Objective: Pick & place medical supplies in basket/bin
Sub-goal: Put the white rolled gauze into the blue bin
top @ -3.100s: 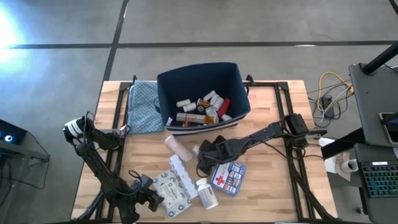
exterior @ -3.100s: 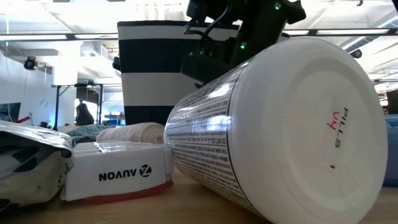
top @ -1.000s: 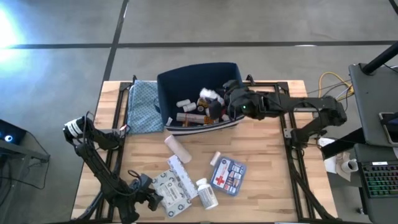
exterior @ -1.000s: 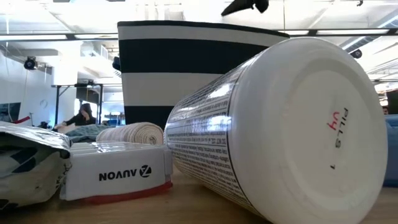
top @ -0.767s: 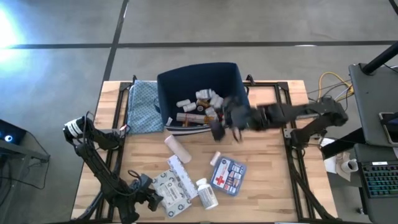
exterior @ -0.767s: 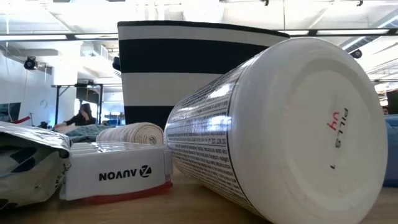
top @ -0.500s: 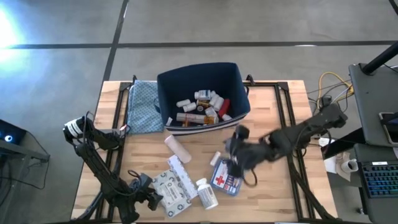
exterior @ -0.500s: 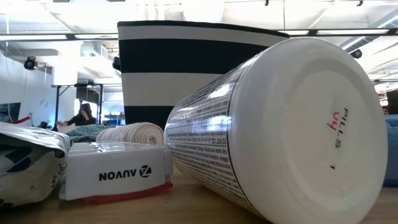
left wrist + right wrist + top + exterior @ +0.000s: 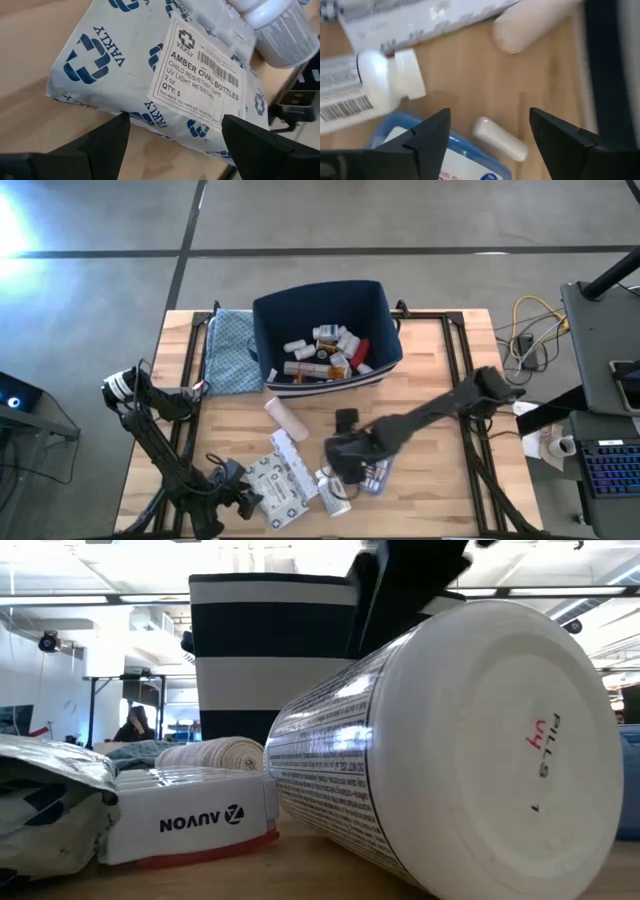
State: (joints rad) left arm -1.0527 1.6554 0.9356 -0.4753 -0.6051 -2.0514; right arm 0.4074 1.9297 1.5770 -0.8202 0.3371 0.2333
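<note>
light: bright, even | glare: floor top-left, high view | blur: right wrist view smeared

There's a blue patterned cloth (image 9: 229, 351) bunched up at the table's (image 9: 430, 510) far left corner, plus yellow cables (image 9: 530, 320) off the right edge and a person (image 9: 131, 726) sitting way back in the room.

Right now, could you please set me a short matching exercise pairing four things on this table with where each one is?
Things:
1. dark navy fabric bin
2. blue patterned cloth
3. beige bandage roll
4. grey-white printed packet

Places:
A. at the table's near edge, in front of the left gripper
B. at the table's far edge, in the middle
C. on the bare wood just in front of the bin
D. beside the bin, on the left arm's side

Pairs: 1-B, 2-D, 3-C, 4-A
</note>
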